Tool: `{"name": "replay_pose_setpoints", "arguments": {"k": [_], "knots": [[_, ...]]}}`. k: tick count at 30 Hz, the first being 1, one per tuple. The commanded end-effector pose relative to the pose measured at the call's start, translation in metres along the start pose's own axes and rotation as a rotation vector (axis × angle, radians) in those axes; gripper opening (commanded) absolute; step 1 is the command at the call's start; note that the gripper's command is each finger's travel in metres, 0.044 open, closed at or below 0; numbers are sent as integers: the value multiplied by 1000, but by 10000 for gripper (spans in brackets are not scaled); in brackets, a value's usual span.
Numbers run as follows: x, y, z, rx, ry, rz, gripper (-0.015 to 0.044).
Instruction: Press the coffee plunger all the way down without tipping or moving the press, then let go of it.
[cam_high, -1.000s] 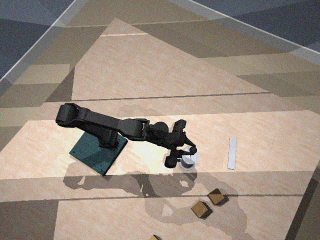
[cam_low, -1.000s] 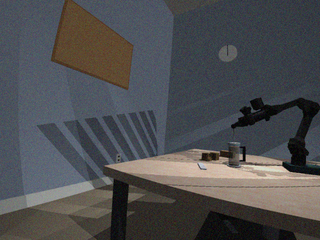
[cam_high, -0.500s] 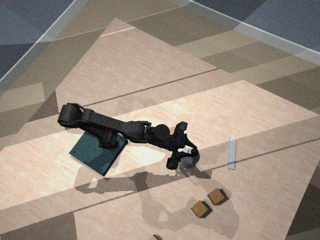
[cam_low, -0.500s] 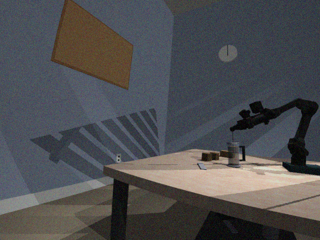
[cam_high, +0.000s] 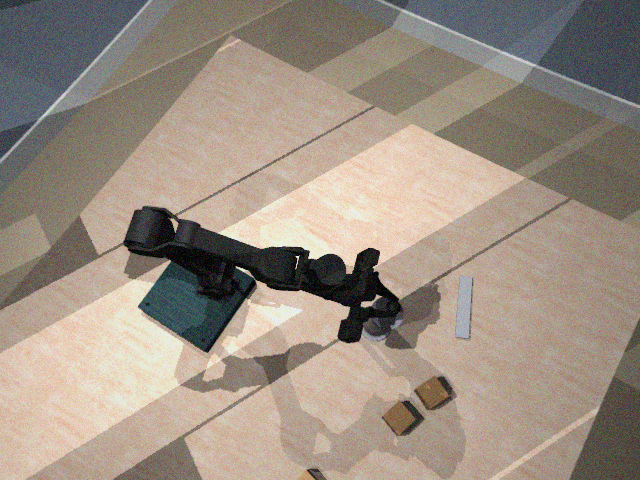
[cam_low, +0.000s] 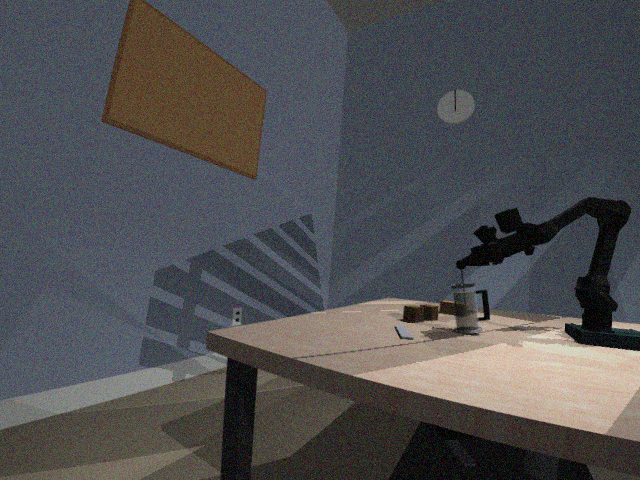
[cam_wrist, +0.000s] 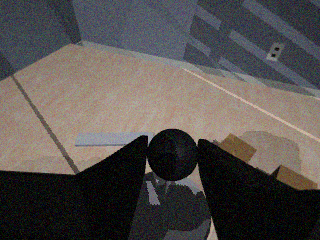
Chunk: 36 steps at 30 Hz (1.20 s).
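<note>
The coffee press (cam_high: 375, 330) (cam_low: 466, 312) (cam_wrist: 182, 212) stands on the table (cam_low: 310, 343) tipped a little away from the arm, its dark handle (cam_low: 485, 305) toward the arm's base. Its round black plunger knob (cam_wrist: 172, 162) is above the lid (cam_low: 463, 285), with a length of thin rod (cam_low: 462, 275) showing between them. My gripper (cam_high: 394, 304) (cam_low: 460, 264) (cam_wrist: 172, 144) is shut on the knob, one finger on each side in the wrist view. The fingers stand above the press and slope down toward it. The plunger's lower part inside the glass is hard to make out.
Two brown blocks (cam_high: 433, 392) (cam_high: 399, 417) lie near the press, and a third block (cam_high: 309, 476) shows at the lower edge of the top view. A flat grey bar (cam_high: 464, 307) (cam_low: 403, 332) (cam_wrist: 107, 140) lies beyond the press from the arm's base (cam_high: 191, 310).
</note>
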<state>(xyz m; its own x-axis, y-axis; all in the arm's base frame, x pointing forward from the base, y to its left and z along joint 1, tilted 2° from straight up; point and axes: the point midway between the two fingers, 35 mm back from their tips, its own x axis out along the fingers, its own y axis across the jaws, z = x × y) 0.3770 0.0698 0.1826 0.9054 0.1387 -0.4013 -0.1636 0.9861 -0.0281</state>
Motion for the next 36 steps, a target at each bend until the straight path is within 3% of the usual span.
{"name": "replay_pose_setpoints", "arguments": {"k": [1, 36], "knots": [[9, 0, -31, -10, 91, 1, 122], [16, 0, -23, -10, 91, 1, 122]]}}
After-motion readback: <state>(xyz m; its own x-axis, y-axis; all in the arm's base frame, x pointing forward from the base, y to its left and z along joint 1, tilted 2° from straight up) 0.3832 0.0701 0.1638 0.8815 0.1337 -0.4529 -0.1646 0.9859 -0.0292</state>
